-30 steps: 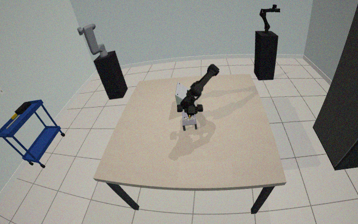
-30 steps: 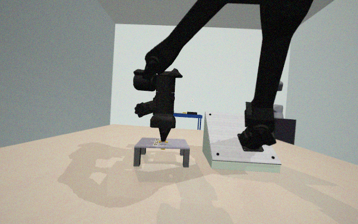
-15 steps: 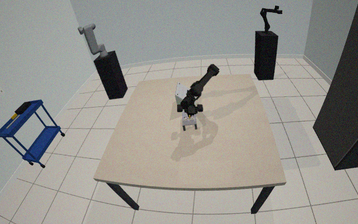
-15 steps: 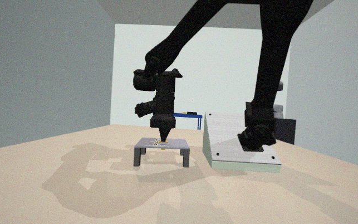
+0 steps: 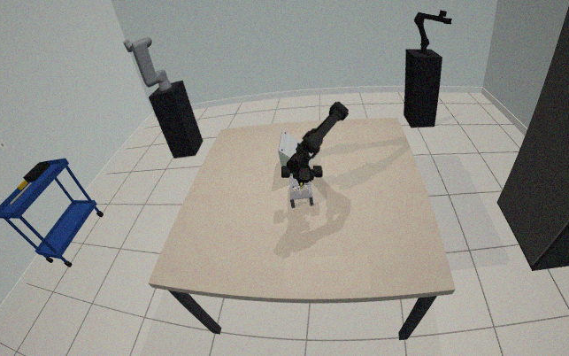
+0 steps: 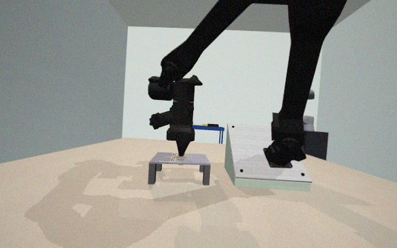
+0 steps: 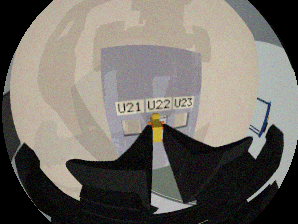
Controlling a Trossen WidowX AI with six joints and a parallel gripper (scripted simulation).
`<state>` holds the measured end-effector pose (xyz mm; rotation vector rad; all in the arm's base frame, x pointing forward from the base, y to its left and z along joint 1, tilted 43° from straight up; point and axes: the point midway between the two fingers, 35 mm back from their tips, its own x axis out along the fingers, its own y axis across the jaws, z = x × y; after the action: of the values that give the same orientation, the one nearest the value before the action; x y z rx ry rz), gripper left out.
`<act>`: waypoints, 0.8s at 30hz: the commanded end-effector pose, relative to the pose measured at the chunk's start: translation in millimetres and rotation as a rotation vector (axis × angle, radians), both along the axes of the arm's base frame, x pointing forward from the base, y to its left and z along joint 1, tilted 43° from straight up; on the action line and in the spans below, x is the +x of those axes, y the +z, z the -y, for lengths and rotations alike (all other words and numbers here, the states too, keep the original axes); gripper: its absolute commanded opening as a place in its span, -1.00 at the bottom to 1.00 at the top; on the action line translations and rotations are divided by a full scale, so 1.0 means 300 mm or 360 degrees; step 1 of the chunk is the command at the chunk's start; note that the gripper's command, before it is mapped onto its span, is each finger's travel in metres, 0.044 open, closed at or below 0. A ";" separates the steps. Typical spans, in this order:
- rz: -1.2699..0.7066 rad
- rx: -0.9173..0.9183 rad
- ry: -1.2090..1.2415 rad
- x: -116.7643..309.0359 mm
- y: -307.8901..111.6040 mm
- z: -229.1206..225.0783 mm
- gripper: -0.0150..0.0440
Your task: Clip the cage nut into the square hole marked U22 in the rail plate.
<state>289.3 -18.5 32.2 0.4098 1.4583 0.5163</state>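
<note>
Three labels mark the plate (image 5: 301,195) (image 6: 163,158) (image 7: 150,65); your gripper (image 5: 301,182) (image 6: 181,155) (image 7: 156,128), above it, pinches the nut (image 6: 181,157) (image 7: 157,131) at the plate's U22 hole. Beside the plate, you see a sloped block (image 5: 288,143) (image 6: 252,151) carrying the arm's base. Well apart from the plate stands a blue cart (image 5: 32,190) (image 6: 209,127). Your gripper's fingers partly hide the nut.

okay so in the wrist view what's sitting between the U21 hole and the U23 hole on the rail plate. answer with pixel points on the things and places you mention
The yellow cage nut (image 6: 181,157) (image 7: 157,131), at the U22 position and pinched in the tool (image 6: 181,155) (image 7: 156,128), as the wrist view shows.
</note>
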 end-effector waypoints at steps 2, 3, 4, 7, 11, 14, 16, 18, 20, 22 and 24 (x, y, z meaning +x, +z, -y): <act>-0.0001 0.0037 0.0007 0.000 -0.004 0.000 -0.41; -0.0001 0.0043 0.0008 0.000 -0.004 0.000 -0.41; -0.0001 0.0048 0.0008 0.000 -0.004 0.001 -0.41; -0.0002 0.0065 0.0010 0.000 -0.005 0.002 -0.41; -0.0002 0.0084 0.0011 0.001 -0.009 0.002 -0.41; -0.0002 0.0098 0.0011 0.001 -0.011 0.002 -0.41; -0.0002 0.0101 0.0012 0.001 -0.012 0.003 -0.41; -0.0002 0.0101 0.0012 0.001 -0.012 0.003 -0.41; -0.0002 0.0101 0.0012 0.001 -0.012 0.003 -0.41; -0.0002 0.0101 0.0012 0.001 -0.012 0.003 -0.41; -0.0002 0.0101 0.0012 0.001 -0.012 0.003 -0.41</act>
<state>289.9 -19.9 29.7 0.4504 1.4476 0.5607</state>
